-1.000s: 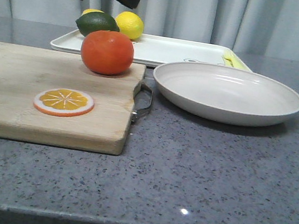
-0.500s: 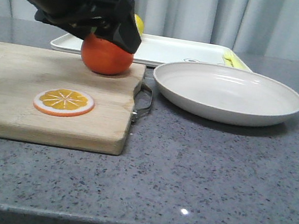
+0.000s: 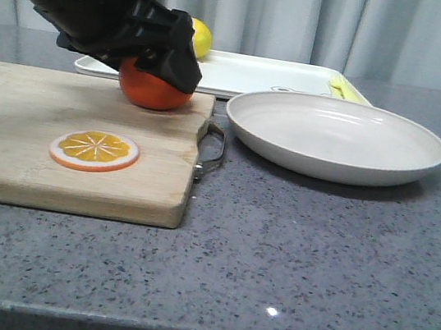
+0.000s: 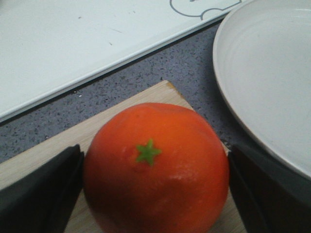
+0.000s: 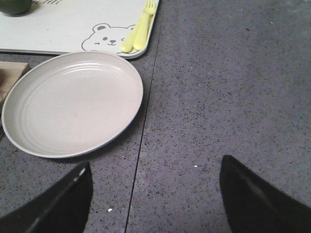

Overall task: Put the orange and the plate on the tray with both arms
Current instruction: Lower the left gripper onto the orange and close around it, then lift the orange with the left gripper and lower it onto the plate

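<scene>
The orange (image 3: 153, 90) sits at the far right corner of the wooden cutting board (image 3: 39, 155). My left gripper (image 3: 158, 73) is down over it and open. In the left wrist view its black fingers (image 4: 43, 189) flank the orange (image 4: 155, 165) closely on both sides. The beige plate (image 3: 337, 137) rests on the counter to the right of the board, in front of the white tray (image 3: 251, 74). My right gripper (image 5: 154, 199) is open over bare counter beside the plate (image 5: 73, 102); it is out of the front view.
An orange slice (image 3: 94, 150) lies on the board. On the tray (image 5: 63, 29) are a lemon (image 3: 200, 37), a lime (image 5: 14, 6) and a yellow fork (image 5: 138, 29) beside the bear drawing. Grey counter lies in front of and right of the plate.
My left arm has come down from the upper left onto the orange, and its fingers now straddle the fruit. The orange, plate and tray have not moved.
</scene>
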Controlling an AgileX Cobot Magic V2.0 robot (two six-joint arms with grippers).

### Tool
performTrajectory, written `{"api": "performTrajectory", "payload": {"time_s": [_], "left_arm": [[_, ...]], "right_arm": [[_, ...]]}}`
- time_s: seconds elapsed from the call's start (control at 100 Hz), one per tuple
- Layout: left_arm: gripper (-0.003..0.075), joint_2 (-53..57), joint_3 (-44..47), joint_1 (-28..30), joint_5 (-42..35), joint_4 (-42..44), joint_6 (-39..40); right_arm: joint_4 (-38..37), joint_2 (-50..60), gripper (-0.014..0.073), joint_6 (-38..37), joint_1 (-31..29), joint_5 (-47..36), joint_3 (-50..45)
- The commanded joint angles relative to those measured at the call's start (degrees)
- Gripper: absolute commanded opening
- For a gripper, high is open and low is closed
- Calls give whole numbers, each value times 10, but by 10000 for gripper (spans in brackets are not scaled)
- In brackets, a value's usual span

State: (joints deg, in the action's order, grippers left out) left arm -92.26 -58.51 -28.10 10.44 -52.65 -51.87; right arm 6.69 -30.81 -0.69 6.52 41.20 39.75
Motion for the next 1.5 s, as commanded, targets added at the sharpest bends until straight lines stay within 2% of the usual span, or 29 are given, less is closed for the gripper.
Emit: {"api": "performTrajectory", "payload": {"time_s": [0.0,0.11,0.19,0.38,0.6,1.04,1.25,1.49], "left_arm": [[398,20,-19,2,-22,-11,0],[282,20,-19,2,-19,-11,0],[251,21,-19,2,-13,-11,0],[251,40,-27,1,21,-11,0],[251,59,-79,-13,73,-11,0],[252,-19,-160,-146,-13,-9,-12],[252,-83,-216,-159,-10,-9,-12],[252,-124,-227,-159,11,-9,-12]], "right_arm": [[3,-6,551,3,-3,-39,18],[3,-6,551,3,-3,-39,18],[3,-6,551,3,-3,-39,18],[3,-6,551,3,-3,-39,18],[3,-6,551,3,-3,-39,18],[3,-6,551,3,-3,-39,18],[3,-6,551,3,-3,-38,18],[3,-6,551,3,-3,-37,18]]}}
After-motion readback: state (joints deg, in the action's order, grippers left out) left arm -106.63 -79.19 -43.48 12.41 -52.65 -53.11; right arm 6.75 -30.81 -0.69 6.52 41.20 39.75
